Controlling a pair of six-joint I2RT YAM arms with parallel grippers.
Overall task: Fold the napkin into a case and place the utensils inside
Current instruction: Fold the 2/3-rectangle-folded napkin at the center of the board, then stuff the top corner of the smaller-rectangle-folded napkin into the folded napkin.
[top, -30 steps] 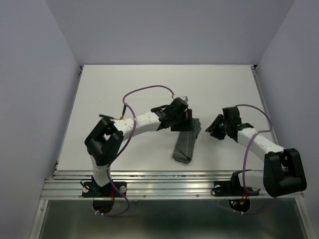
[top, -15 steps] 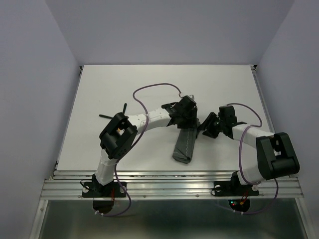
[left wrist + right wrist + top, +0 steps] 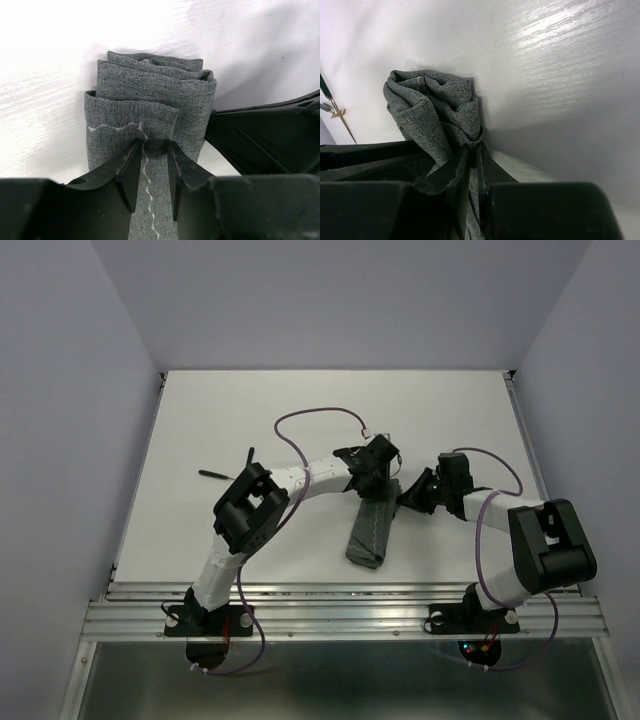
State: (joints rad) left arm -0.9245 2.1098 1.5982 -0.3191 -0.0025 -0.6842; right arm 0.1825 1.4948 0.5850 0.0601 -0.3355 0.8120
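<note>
White surface [image 3: 250, 410]: carries all items.
Case [image 3: 372, 532]: folded grey-green cloth, lying flat at mid-surface.
My left claw [image 3: 154, 150]: part open over the case's far end.
My right claw [image 3: 470, 150]: pinching cloth at the same end.
Utensils [image 3: 222, 473]: lying to the left, well apart from the case.

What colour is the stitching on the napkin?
Whitish stitching on the dark grey napkin; clearest in left wrist view.
</note>
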